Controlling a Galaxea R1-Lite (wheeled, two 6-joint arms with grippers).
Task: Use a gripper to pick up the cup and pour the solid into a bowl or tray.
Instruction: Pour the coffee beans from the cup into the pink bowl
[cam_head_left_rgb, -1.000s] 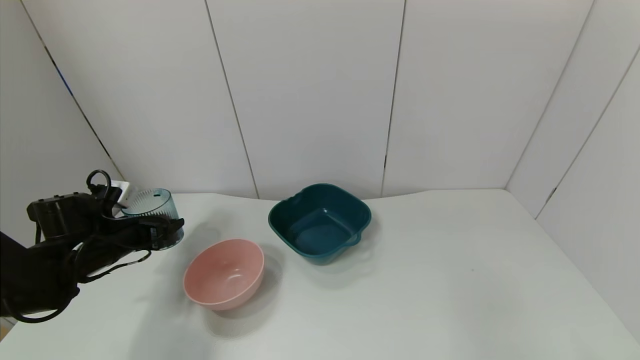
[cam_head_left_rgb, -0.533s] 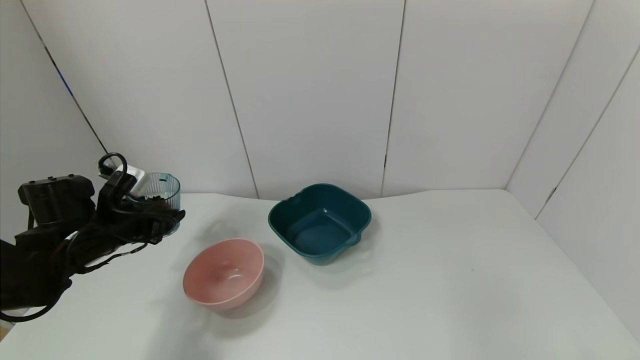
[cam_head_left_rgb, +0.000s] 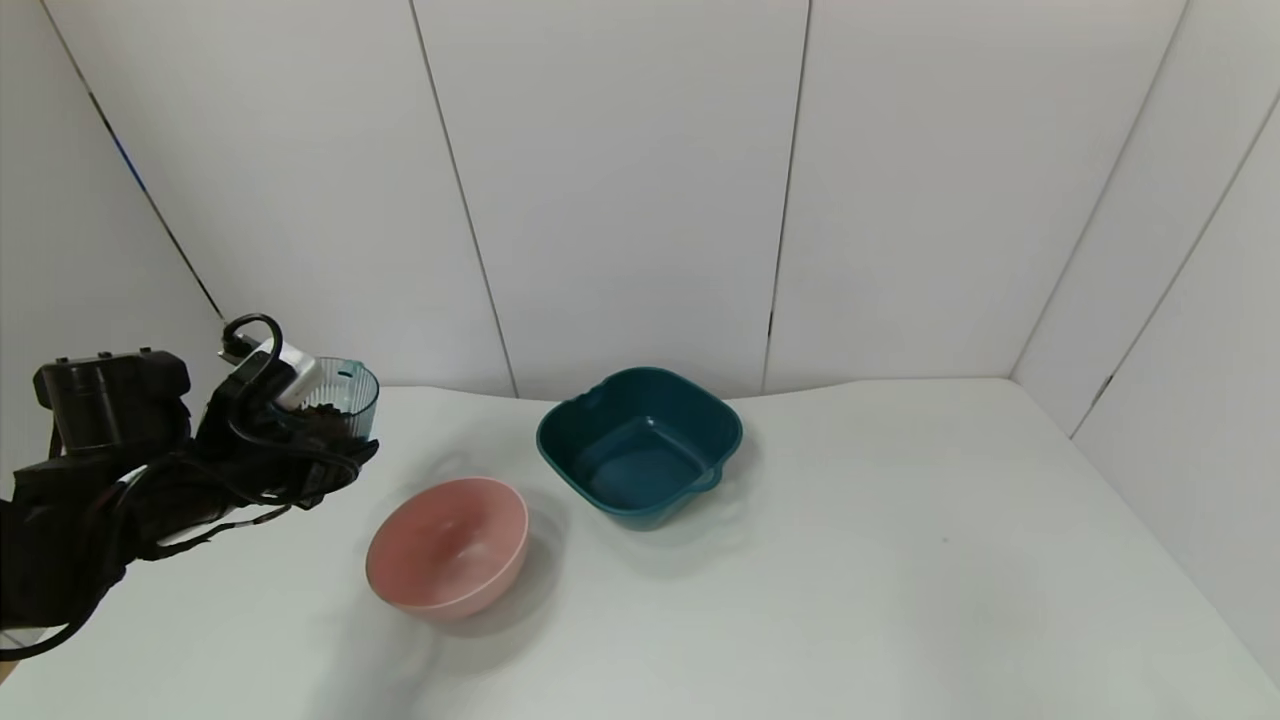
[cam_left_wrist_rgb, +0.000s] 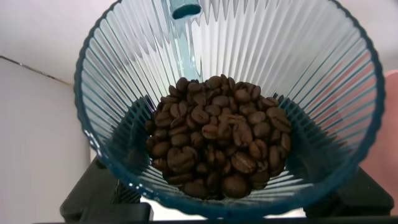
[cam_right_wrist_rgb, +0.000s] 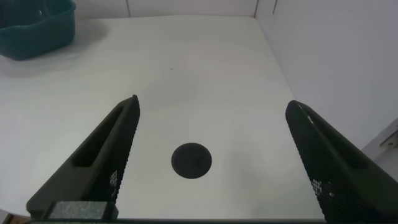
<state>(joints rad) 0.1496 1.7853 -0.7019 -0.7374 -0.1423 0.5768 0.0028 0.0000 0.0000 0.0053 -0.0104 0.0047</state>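
left gripper (cam_head_left_rgb: 320, 455) clamped on the ribbed cup (cam_head_left_rgb: 345, 395) of coffee beans (cam_left_wrist_rgb: 217, 146), lifted, left of the pink bowl (cam_head_left_rgb: 447, 545). carry step; next judged: move over the bowl and tip. right gripper (cam_right_wrist_rgb: 208, 158) wide open, empty.

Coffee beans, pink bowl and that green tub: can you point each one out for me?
coffee beans (cam_left_wrist_rgb: 217, 146): left wrist view, middle of the heap inside the cup.
pink bowl (cam_head_left_rgb: 447, 545): head view, its inner wall.
green tub (cam_head_left_rgb: 640, 470): head view, its inside floor.
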